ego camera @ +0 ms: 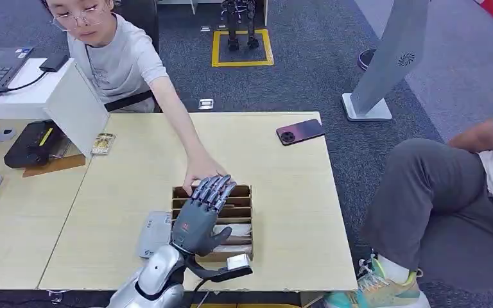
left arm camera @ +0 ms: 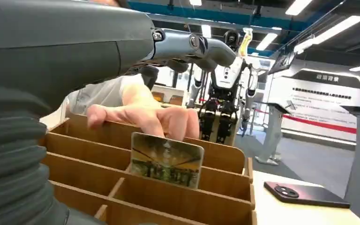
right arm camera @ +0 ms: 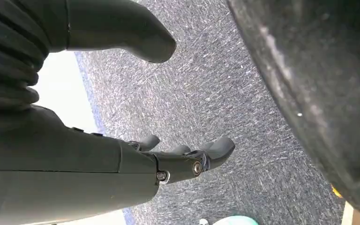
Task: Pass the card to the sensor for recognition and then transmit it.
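Observation:
A picture card [left arm camera: 167,160] stands upright in a far slot of the wooden divider box [ego camera: 239,215], which is also seen close up in the left wrist view [left arm camera: 136,192]. A person's hand [ego camera: 199,171] rests on the box's far edge, its fingers [left arm camera: 143,117] just behind the card. My left hand [ego camera: 202,215] hovers flat over the box with its fingers stretched forward above the card [left arm camera: 192,47], holding nothing. A grey flat sensor [ego camera: 155,233] lies on the table just left of the box. My right hand [right arm camera: 122,164] hangs over the carpet with its fingers apart and nothing in them.
A dark phone [ego camera: 300,131] lies at the table's far right. Another card [ego camera: 103,143] lies by a white panel [ego camera: 77,106], with a black device [ego camera: 35,142] beside it. A seated person's leg [ego camera: 436,186] is to the right of the table.

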`<move>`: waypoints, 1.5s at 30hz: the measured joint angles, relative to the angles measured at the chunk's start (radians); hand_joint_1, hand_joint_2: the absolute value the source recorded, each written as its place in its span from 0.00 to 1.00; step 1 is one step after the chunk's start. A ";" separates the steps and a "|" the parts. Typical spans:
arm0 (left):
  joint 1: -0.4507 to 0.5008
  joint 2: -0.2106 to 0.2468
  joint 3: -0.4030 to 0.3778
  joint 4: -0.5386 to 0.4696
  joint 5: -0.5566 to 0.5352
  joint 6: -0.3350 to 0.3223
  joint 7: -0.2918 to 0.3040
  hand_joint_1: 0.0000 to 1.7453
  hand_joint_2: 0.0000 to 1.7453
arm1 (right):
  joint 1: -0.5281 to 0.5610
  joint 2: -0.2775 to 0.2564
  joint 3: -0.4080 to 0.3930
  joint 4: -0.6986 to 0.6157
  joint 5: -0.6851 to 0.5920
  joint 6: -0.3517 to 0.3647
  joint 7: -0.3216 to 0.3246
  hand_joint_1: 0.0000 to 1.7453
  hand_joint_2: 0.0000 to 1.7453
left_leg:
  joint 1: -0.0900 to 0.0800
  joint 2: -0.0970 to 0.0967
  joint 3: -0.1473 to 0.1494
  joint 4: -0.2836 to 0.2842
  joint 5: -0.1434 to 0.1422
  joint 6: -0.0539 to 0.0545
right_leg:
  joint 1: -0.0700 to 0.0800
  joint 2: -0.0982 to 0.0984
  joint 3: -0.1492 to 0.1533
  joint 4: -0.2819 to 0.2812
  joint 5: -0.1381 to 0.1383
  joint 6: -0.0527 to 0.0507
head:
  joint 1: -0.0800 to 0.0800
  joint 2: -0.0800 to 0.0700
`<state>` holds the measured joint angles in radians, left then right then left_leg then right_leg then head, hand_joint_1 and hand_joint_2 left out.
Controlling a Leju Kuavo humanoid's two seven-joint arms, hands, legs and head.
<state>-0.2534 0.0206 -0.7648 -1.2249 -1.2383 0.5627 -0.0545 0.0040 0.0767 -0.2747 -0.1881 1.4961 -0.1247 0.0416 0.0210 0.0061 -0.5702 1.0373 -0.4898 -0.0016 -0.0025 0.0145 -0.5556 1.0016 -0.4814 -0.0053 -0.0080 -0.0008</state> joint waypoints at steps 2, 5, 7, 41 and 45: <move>0.000 0.005 0.009 -0.005 0.000 0.000 0.003 0.00 1.00 | 0.000 0.000 0.000 0.000 0.000 0.000 0.000 0.00 1.00 | 0.000 0.000 0.000 0.000 0.000 0.000 | 0.000 0.000 0.000 0.000 0.000 0.000 | 0.000 0.000; 0.000 0.016 0.019 -0.019 0.001 -0.003 0.003 0.00 1.00 | 0.000 0.000 0.000 0.000 -0.001 0.000 0.000 0.00 1.00 | 0.000 0.000 0.000 0.000 0.000 0.000 | 0.000 0.000 0.000 0.000 0.000 0.000 | 0.000 0.000; 0.000 0.023 0.029 -0.026 0.001 -0.006 0.003 0.00 1.00 | 0.000 0.000 0.000 0.000 -0.002 0.000 0.000 0.00 1.00 | 0.000 0.000 0.000 0.000 0.000 0.000 | 0.000 0.000 0.000 0.000 0.000 0.000 | 0.000 0.000; 0.074 0.710 0.259 -0.641 0.412 -0.532 -0.190 0.00 1.00 | 0.007 0.000 0.000 0.000 -0.038 -0.005 -0.029 0.00 1.00 | 0.002 0.001 -0.001 -0.001 0.000 -0.002 | 0.002 0.001 -0.002 0.001 -0.001 -0.002 | 0.000 0.000; 0.211 0.778 0.358 -0.733 0.504 -0.563 -0.255 0.00 1.00 | 0.008 0.000 -0.001 0.000 -0.042 -0.005 -0.033 0.00 1.00 | 0.002 0.000 -0.001 -0.001 -0.001 -0.002 | 0.002 0.000 -0.003 0.001 -0.003 -0.003 | 0.000 0.000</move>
<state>-0.0422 0.7988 -0.4073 -1.9574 -0.7339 -0.0004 -0.3095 0.0120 0.0767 -0.2754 -0.1877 1.4542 -0.1301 0.0088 0.0229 0.0064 -0.5716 1.0366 -0.4905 -0.0035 -0.0006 0.0146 -0.5581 1.0023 -0.4845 -0.0080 -0.0080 -0.0008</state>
